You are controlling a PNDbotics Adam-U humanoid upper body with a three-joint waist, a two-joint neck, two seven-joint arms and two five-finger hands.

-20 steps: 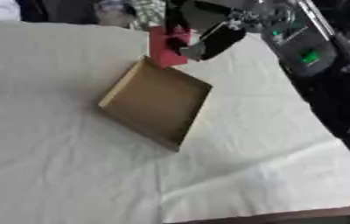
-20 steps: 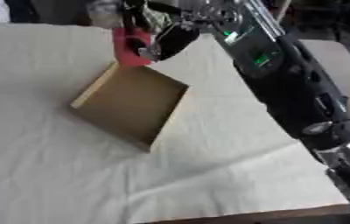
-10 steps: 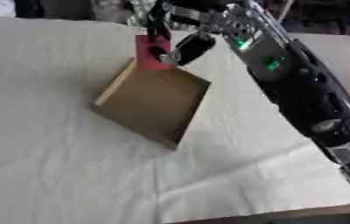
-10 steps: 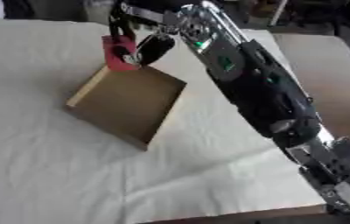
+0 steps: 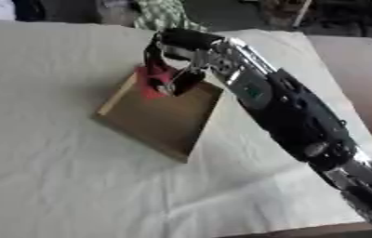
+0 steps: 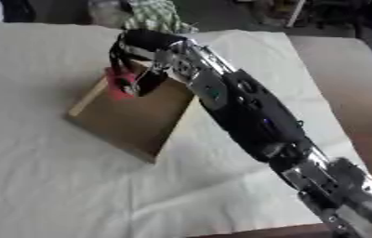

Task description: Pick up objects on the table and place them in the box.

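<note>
Left eye: the right hand (image 5: pixel 176 69) reaches over the far corner of the box (image 5: pixel 161 116), fingers curled round a red object (image 5: pixel 151 82) held just above the box's inside, on the white cloth (image 5: pixel 51 153)

Right eye: the same pinch; the red object overlaps the box's far rim

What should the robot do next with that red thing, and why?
Probably lower it a little and open the fingers. The right hand holds the red object over the far end of the box, so letting go there should drop it inside.
</note>
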